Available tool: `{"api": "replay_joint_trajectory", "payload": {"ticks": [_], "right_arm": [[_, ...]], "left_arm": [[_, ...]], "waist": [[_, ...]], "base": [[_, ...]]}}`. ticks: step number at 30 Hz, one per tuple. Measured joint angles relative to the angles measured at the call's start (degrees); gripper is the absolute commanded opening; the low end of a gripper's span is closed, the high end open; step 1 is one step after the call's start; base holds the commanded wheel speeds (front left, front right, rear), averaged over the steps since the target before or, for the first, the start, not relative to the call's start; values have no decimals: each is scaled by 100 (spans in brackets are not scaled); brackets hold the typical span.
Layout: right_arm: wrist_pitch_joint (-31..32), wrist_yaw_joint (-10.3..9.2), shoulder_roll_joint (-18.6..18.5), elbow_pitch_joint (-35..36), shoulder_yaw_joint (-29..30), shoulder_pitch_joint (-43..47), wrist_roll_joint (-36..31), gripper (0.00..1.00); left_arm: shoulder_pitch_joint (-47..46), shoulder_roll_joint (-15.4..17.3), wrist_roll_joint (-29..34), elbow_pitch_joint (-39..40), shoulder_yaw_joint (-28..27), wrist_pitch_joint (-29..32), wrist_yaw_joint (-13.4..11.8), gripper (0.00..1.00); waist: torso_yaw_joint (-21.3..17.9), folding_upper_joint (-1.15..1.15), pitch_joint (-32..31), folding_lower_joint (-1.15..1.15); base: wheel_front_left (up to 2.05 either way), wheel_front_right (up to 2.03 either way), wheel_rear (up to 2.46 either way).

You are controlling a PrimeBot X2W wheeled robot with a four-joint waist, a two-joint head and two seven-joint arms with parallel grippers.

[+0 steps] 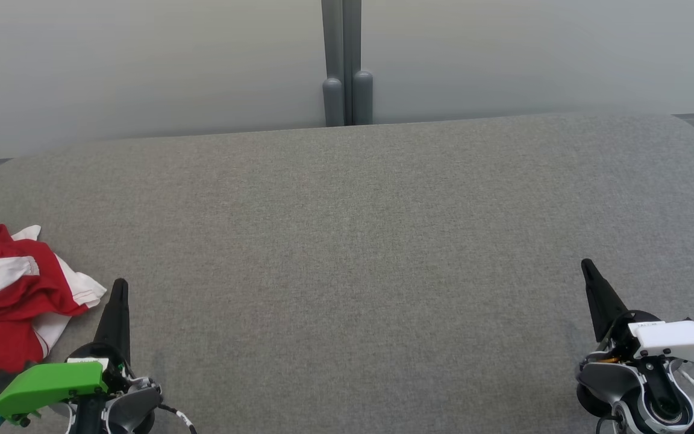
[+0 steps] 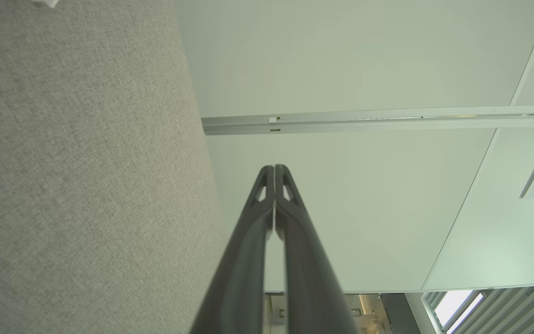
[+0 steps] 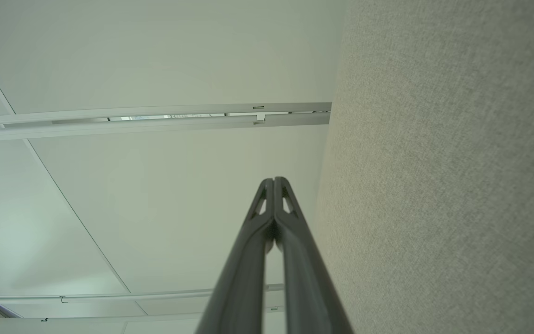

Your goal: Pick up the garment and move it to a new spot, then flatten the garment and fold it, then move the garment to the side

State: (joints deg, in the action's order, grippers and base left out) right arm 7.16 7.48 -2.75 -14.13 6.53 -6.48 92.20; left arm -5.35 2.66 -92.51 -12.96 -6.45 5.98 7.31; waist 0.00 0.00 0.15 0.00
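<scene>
**A:** Head view: how many of each do we count?

**B:** One garment (image 1: 12,301), crumpled red-and-white cloth, lying just left of our left gripper (image 1: 119,289). It lies on one grey woven surface (image 1: 347,241) with rounded corners. We count two grippers: our right gripper (image 1: 588,268) stands well apart from the garment. Two round-topped grey posts (image 1: 347,99) rise beyond the surface.

**A:** Left wrist view?

**B:** Two long dark fingers (image 2: 248,241) pressed together at the tips, nothing between them. The textured weave is to their left, smooth pale panels (image 2: 364,69) ahead.

**A:** Right wrist view?

**B:** Again two fingers (image 3: 248,250), closed tip to tip and holding nothing, with the grey weave on their right.
</scene>
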Motion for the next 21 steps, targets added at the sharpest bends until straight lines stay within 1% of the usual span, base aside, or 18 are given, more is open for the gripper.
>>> {"api": "replay_joint_trajectory", "payload": {"ticks": [21], "right_arm": [[0, 0, 0, 1, 0, 0, 0, 0]], "left_arm": [[0, 0, 0, 0, 0, 0, 0, 0]], "waist": [[0, 0, 0, 0]], "base": [[0, 0, 0]]}}
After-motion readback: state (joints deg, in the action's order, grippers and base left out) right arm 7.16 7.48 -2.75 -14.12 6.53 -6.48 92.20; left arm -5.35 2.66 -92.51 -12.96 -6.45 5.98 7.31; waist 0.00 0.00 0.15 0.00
